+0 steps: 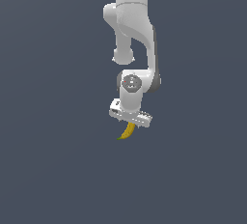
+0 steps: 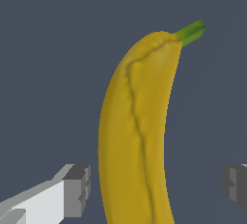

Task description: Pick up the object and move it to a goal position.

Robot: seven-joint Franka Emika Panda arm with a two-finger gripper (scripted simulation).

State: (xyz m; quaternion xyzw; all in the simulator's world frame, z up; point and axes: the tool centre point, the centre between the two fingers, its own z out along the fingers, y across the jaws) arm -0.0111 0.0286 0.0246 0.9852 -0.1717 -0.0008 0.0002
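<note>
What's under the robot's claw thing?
A yellow banana sits right under the gripper, with its green stem tip poking out past it. The fingers stand apart on both sides, not touching. The banana's other end is out of sight.

A: Any lettering out there? A brand, a number, anything?

B: Nothing to read. The arm (image 1: 131, 30) is plain white from the exterior view, no logo and no digits on its casing.

A: And up close, from the wrist?

B: The banana (image 2: 137, 136) has bare yellow skin and a green stem, no sticker and no stamp. The gripper (image 2: 154, 187) pads are flat grey, unmarked.

A: The ground behind?

B: Plain dark grey in both views, no signs, no labels. No text can be read in either view.
</note>
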